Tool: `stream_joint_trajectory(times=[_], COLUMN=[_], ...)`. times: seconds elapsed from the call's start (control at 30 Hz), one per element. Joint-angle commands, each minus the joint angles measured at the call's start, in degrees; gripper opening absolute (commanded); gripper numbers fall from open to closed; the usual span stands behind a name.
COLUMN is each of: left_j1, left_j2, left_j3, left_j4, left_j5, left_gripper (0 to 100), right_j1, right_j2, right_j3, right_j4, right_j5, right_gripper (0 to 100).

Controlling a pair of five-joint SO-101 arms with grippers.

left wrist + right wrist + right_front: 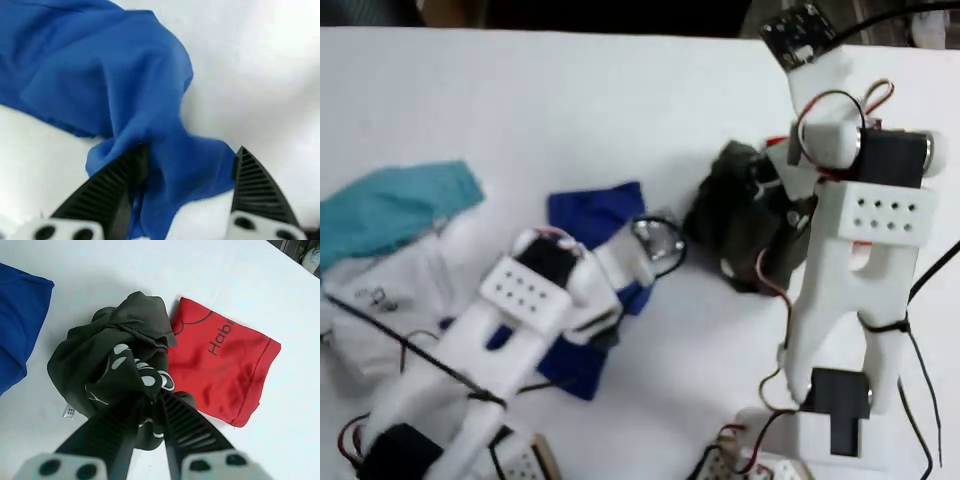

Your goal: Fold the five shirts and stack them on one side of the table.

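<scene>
Blue shirt [115, 75] lies between spread jaws of left pincer [192, 152]; right pincer [156, 390] clamps black shirt [135, 320].

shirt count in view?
5: teal shirt and white shirt at the left of the table, blue shirt at the left gripper, black shirt in the right gripper, red shirt beside it.

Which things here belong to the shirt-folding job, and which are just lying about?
Job: blue shirt, black shirt, red shirt, teal shirt, white shirt.
Not the job: table, circuit board.
</scene>
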Motion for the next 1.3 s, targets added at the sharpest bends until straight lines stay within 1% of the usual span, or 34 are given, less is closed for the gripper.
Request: stream_joint_trajectory(times=[0.0,0.07,0.1,0.13,0.2,0.23,0.27,0.3,0.37,0.6,0.7,0.8,0.87,0.97,1.07,1.17,1.27], left_j1=[-2.6,-6.0,-7.7,-9.7,-13.9,-16.5,-19.0,-21.4,-27.1,-49.4,-57.3,-63.6,-68.4,-75.3,-80.6,-84.1,-85.8], left_j2=[4.9,10.0,12.5,14.5,17.6,18.2,18.2,17.9,16.4,4.2,-0.4,-1.6,-1.7,-1.7,-1.6,-1.6,-1.5], left_j3=[3.9,4.6,4.2,3.1,0.2,-1.3,-2.7,-4.3,-8.0,-23.0,-25.1,-25.1,-25.1,-25.5,-25.1,-25.1,-25.2], left_j4=[-7.6,-10.5,-11.4,-11.6,-11.4,-11.1,-10.3,-9.4,-6.9,2.5,2.7,2.3,-0.4,-5.5,-11.5,-17.6,-22.9], left_j5=[0.0,-2.0,-3.3,-4.0,-4.3,-4.3,-4.3,-4.5,-4.4,-4.8,-5.0,-8.8,-9.0,-7.4,-7.1,-7.1,-7.1], left_gripper=[28,27,23,18,2,2,4,3,3,2,2,2,2,2,2,2,2], right_j1=[0.7,0.6,0.6,0.5,0.5,0.5,0.5,0.5,0.5,-0.1,-1.8,-4.4,-5.7,-7.3,-8.6,-9.1,-9.5], right_j2=[-3.5,-3.5,-3.5,-3.5,-3.5,-3.5,-3.5,-3.5,-3.5,-3.5,-3.5,-3.5,-3.5,-3.5,-3.5,-3.5,-3.5], right_j3=[-0.4,-0.4,-0.3,-0.3,-0.3,-0.3,-0.3,-0.3,-0.3,-0.3,-0.3,-0.3,-0.3,-0.3,-0.3,-0.3,-0.3], right_j4=[0.5,0.5,0.5,0.5,0.5,0.5,0.5,0.5,0.5,0.5,0.5,0.5,0.5,0.5,0.5,0.5,0.6], right_j5=[0.4,0.4,0.4,0.4,0.4,0.4,0.4,0.4,0.4,0.4,0.4,0.4,0.4,0.4,0.4,0.4,0.3], right_gripper=[2.0,2.0,2.0,2.0,2.0,2.0,2.0,2.0,2.0,2.0,2.0,2.0,2.0,2.0,2.0,2.0,2.0])
